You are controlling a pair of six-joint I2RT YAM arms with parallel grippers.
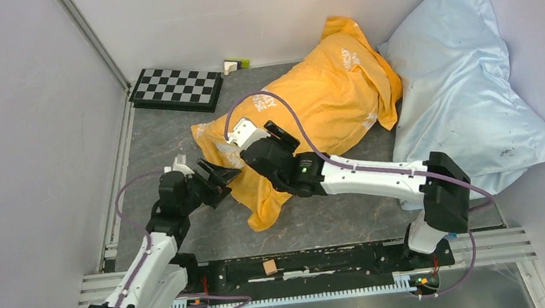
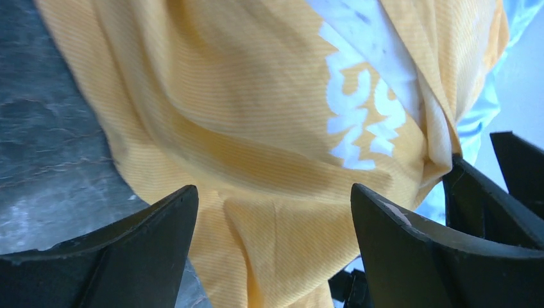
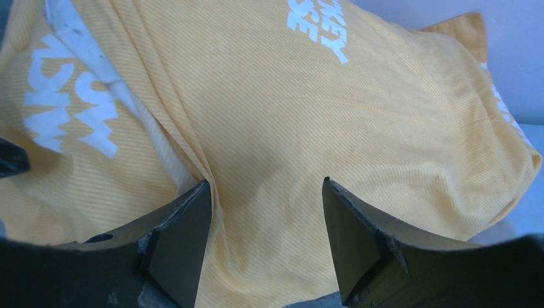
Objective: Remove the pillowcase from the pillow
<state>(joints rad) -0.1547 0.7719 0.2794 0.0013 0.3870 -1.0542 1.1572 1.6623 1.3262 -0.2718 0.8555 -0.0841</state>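
The orange pillowcase (image 1: 324,94) lies across the middle of the table, right side out, with white marks showing. It covers the white pillow, which shows only as a speckled white strip at the opening in the left wrist view (image 2: 378,32) and the right wrist view (image 3: 77,38). My left gripper (image 1: 222,181) is open at the case's near-left edge, with loose orange fabric (image 2: 224,96) between its jaws (image 2: 272,192). My right gripper (image 1: 267,143) is open, low over the case's near part, with orange fabric (image 3: 321,115) between its jaws (image 3: 266,186).
A large pale blue satin pillow (image 1: 464,93) leans in the back right corner, touching the case. A checkerboard (image 1: 177,87) and small blocks (image 1: 232,65) lie at the back left. A small tan block (image 1: 270,267) sits on the near rail. Walls close three sides.
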